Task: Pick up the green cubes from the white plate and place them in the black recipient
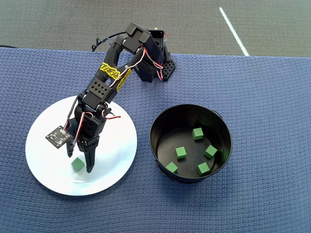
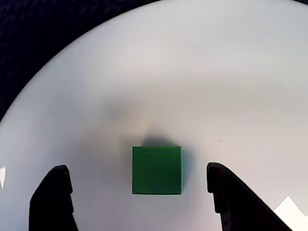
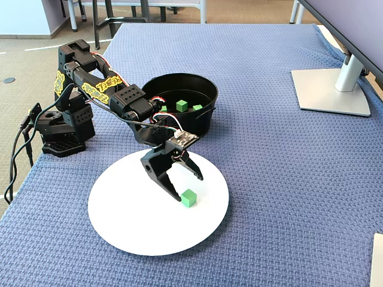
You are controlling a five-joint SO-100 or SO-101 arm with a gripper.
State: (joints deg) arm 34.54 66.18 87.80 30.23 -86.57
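One green cube (image 1: 77, 164) lies on the white plate (image 1: 48, 165), toward its near side in the overhead view. My gripper (image 1: 79, 162) is open and low over the plate, one finger on each side of the cube without touching it. In the wrist view the cube (image 2: 157, 170) sits between the two black fingertips (image 2: 54, 192), nearer the right one, on the plate (image 2: 192, 72). The fixed view shows the same: gripper (image 3: 188, 186), cube (image 3: 189, 198), plate (image 3: 131, 221). The black recipient (image 1: 160, 124) stands right of the plate with several green cubes (image 1: 181, 152) inside; in the fixed view it is the pot (image 3: 206, 113).
A blue woven cloth (image 1: 272, 97) covers the table. The arm's base (image 3: 60, 134) stands at the table's left edge in the fixed view. A grey monitor stand (image 3: 332, 89) sits at the far right. The carpeted floor (image 1: 194, 24) lies beyond the cloth.
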